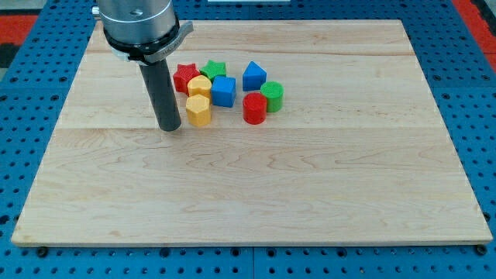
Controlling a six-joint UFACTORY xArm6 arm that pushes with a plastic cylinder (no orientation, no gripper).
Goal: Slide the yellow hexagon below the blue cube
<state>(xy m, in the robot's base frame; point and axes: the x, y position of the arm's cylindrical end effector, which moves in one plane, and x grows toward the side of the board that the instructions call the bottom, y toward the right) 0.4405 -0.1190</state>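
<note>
The yellow hexagon (198,111) lies on the wooden board (248,186), just below and to the left of the blue cube (223,91). My tip (170,126) stands right beside the hexagon on its left, close to touching it. A second yellow block (200,85), rounded in shape, sits directly above the hexagon and against the cube's left side.
A red star (184,77) and a green star (213,70) lie above the yellow blocks. A blue block with a pointed top (253,76), a green cylinder (272,96) and a red cylinder (254,108) cluster to the cube's right. A blue pegboard (31,93) surrounds the board.
</note>
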